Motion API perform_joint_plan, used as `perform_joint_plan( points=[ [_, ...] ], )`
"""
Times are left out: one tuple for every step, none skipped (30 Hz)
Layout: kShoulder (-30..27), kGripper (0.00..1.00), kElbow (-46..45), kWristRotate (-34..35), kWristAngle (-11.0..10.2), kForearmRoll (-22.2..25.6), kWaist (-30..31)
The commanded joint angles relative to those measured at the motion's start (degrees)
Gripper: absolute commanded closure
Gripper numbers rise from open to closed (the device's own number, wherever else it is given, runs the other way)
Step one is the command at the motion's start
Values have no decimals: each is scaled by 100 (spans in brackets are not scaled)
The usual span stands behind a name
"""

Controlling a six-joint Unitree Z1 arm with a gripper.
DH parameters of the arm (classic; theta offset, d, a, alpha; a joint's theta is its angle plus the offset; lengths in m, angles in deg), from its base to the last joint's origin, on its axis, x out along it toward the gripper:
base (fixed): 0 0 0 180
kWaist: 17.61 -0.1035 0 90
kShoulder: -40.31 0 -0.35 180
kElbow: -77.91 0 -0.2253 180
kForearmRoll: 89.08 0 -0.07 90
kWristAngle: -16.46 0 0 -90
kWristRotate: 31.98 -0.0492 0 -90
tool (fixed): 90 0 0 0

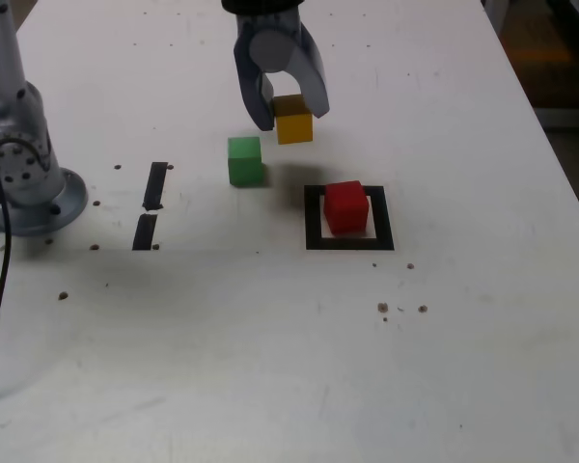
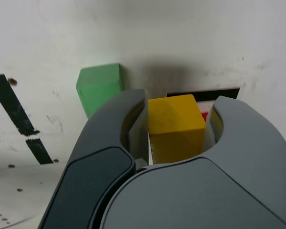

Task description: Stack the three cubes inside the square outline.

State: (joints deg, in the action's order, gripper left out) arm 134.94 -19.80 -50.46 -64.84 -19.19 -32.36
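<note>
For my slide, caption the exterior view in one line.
The tool holds a yellow cube above the table, beside a green cube, with a red cube inside the black square.

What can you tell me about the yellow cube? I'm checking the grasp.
The yellow cube is a small, matte, solid-coloured block with crisp edges. It sits clamped between the two grey fingers of the claw, which press on opposite side faces; its top and front faces show in the wrist view. It hangs roughly level above the white table, touching nothing else, beyond the green cube and the red cube in the exterior view.
</note>
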Motion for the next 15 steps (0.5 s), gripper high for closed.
perform_joint_plan(
  points=[
    [-80,95,63,64,10,81,114],
    [-96,95,86,102,13,126,182],
    [-107,95,107,140,16,169,246],
    [-111,95,125,182,18,209,311],
    [-109,95,142,225,18,245,373],
    [-99,95,160,284,18,276,456],
    [-84,95,176,329,18,288,519],
    [-64,95,196,375,17,296,587],
    [-36,95,223,427,15,300,657],
    [0,95,255,483,9,304,730],
    [45,95,292,541,-1,307,806],
    [95,95,335,600,-17,308,887],
    [150,95,379,661,-38,311,969],
    [204,95,421,722,-65,314,1051],
    [255,95,456,780,-99,317,1126]
  ],
)
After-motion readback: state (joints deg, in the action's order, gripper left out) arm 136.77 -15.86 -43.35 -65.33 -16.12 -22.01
